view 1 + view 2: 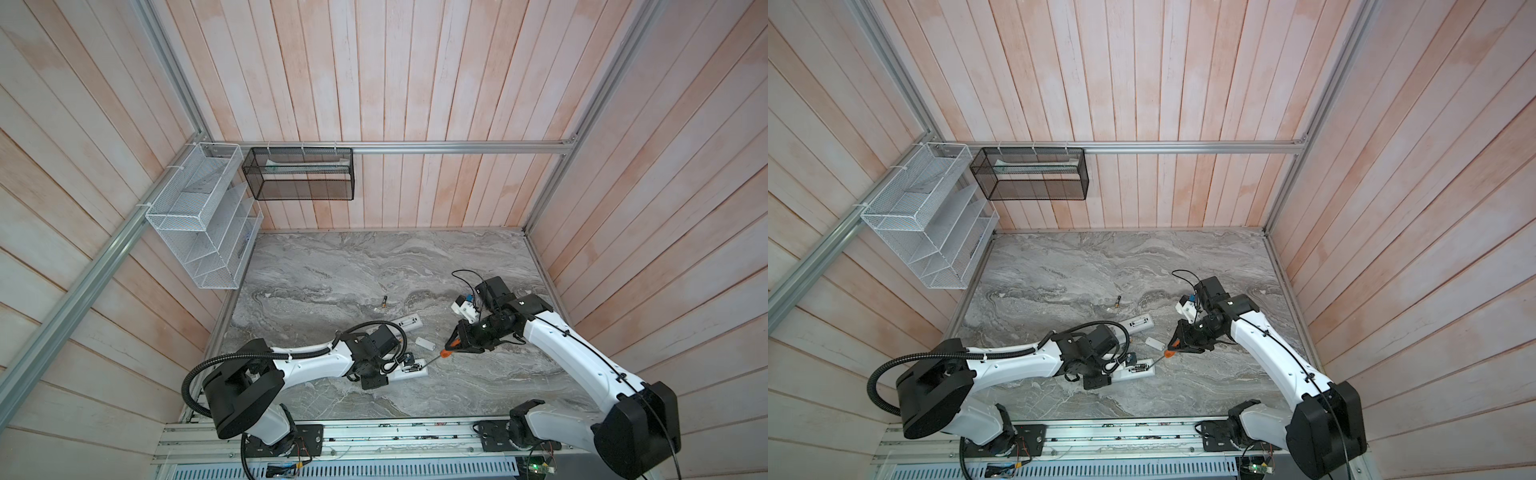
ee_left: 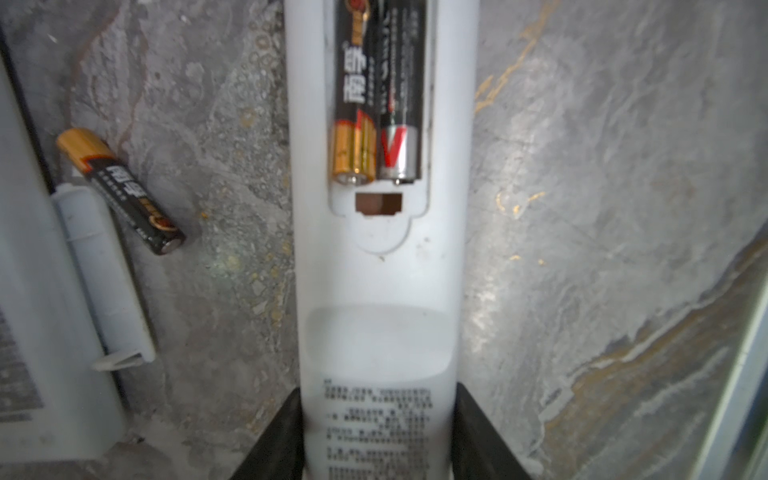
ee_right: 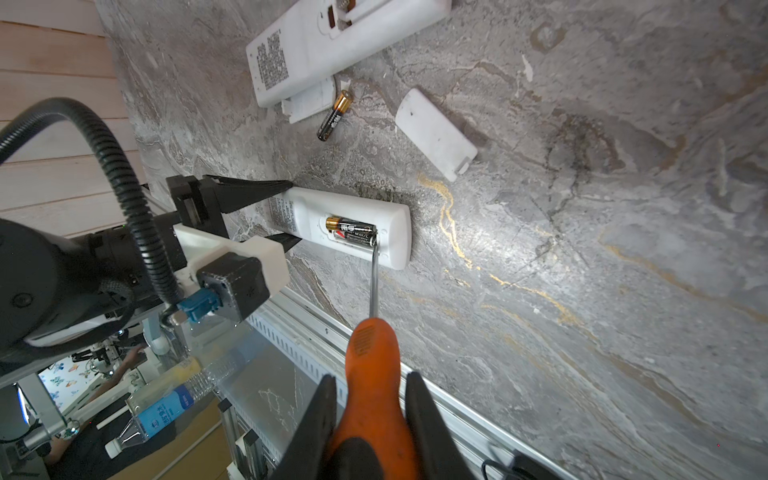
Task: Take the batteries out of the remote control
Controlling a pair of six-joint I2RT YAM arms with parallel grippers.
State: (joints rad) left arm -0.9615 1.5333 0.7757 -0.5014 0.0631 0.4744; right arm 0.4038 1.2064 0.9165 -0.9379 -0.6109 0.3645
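Note:
The white remote control [image 2: 380, 291] lies back-up on the marble, its lower end pinched by my left gripper [image 2: 378, 390]. Its open compartment holds two batteries [image 2: 355, 104] side by side, also seen in the right wrist view [image 3: 351, 229]. My right gripper [image 3: 371, 378] is shut on the orange-handled screwdriver [image 3: 372, 357]. The screwdriver's metal tip [image 3: 375, 243] rests at the batteries' end inside the compartment. One loose battery [image 3: 334, 115] lies by a second remote [image 3: 332, 41]. Another loose battery [image 1: 384, 301] lies farther back.
A detached battery cover [image 3: 436, 133] lies between the two remotes, and another cover [image 2: 104, 282] lies against the second remote. A white wire rack [image 1: 199, 216] and a black mesh basket [image 1: 299, 174] hang on the back left walls. An aluminium rail [image 3: 415, 382] borders the table's front.

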